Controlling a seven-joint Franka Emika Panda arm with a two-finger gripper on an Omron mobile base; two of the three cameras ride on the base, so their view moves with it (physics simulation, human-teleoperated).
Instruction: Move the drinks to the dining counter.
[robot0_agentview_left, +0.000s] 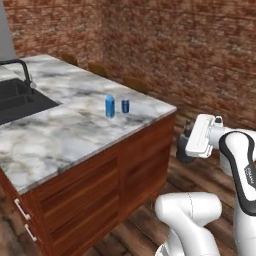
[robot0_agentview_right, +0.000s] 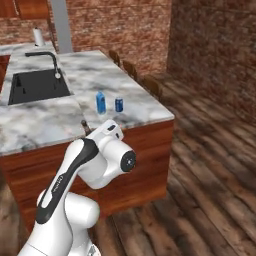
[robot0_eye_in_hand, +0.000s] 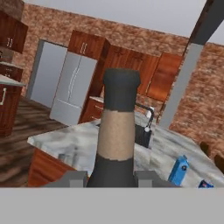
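My gripper (robot0_eye_in_hand: 111, 177) is shut on the black narrow-necked bottle (robot0_eye_in_hand: 115, 131), which has a tan band around its neck and stands upright between the fingers. In the left base view the gripper (robot0_agentview_left: 186, 141) holds the bottle (robot0_agentview_left: 182, 151) in the air just off the right end of the dining counter (robot0_agentview_left: 65, 135), higher than its top. The bottle's top (robot0_agentview_right: 85, 127) peeks out behind my arm. On the counter's near right corner stand the blue carton (robot0_agentview_left: 110, 106) (robot0_agentview_right: 100, 102) (robot0_eye_in_hand: 178, 170) and the blue-and-white can (robot0_agentview_left: 125, 106) (robot0_agentview_right: 119, 104) side by side.
A black sink (robot0_agentview_left: 20, 100) with a black faucet (robot0_agentview_left: 22, 70) is set into the counter's left part. Stool backs (robot0_agentview_left: 135, 82) line its far edge before the brick wall. A steel fridge (robot0_eye_in_hand: 72, 87) stands beyond. Wood floor lies open to the right.
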